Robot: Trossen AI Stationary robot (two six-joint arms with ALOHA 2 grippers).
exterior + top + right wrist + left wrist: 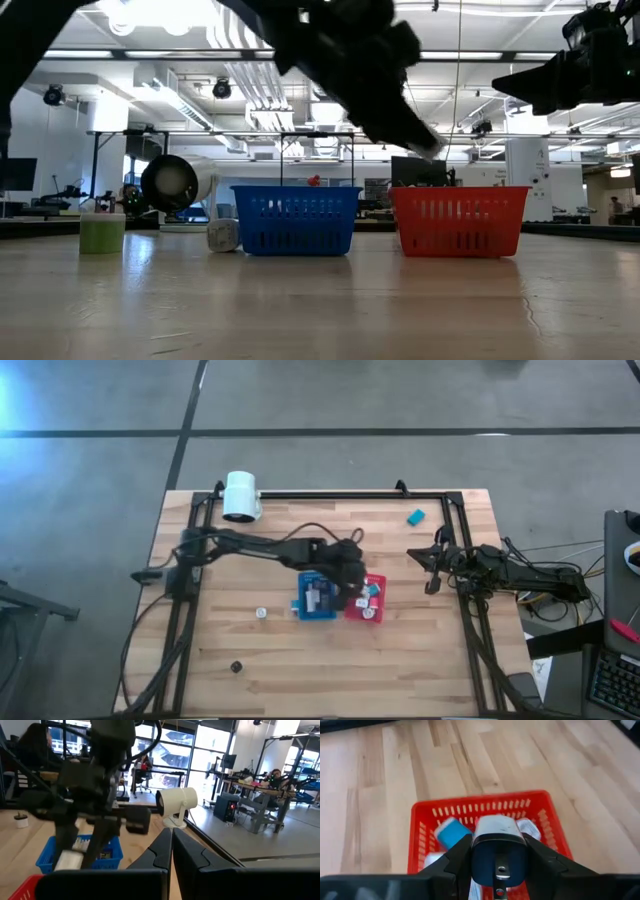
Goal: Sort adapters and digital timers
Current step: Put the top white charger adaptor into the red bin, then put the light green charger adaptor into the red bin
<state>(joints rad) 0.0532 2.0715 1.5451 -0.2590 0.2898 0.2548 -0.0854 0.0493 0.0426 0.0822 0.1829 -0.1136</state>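
The worktop (420, 650) is carrying a dark frame (330, 494) round its edges, with a white cylinder (241, 496) lying at its far left corner. The left arm (250, 546) is reaching across to the middle, its gripper (352, 582) hanging over the red basket (422, 815). Its jaws are gripping an adapter (499, 851), a chunky piece with a white top, dark body and metal prong, directly above the basket's inside. The right arm (520, 572) is waiting at the right side of the frame, and its gripper (171, 851) is holding nothing, jaws pressed together.

The blue basket (318, 598) is sitting just left of the red one, the two side by side at mid-worktop, and is holding dark and pale pieces too small to tell apart. In the red basket, a blue timer (451, 832) is lying beside white pieces (527, 827) that are partly hidden behind the held adapter.

Loose on the wood, a teal timer (416, 516) is resting near the far right corner, well apart from both baskets. A white adapter (261, 614) is sitting just left of the blue basket, and a small dark piece (237, 667) is lying nearer the front edge. In the low view a green cylinder (101, 233) is standing at the left.
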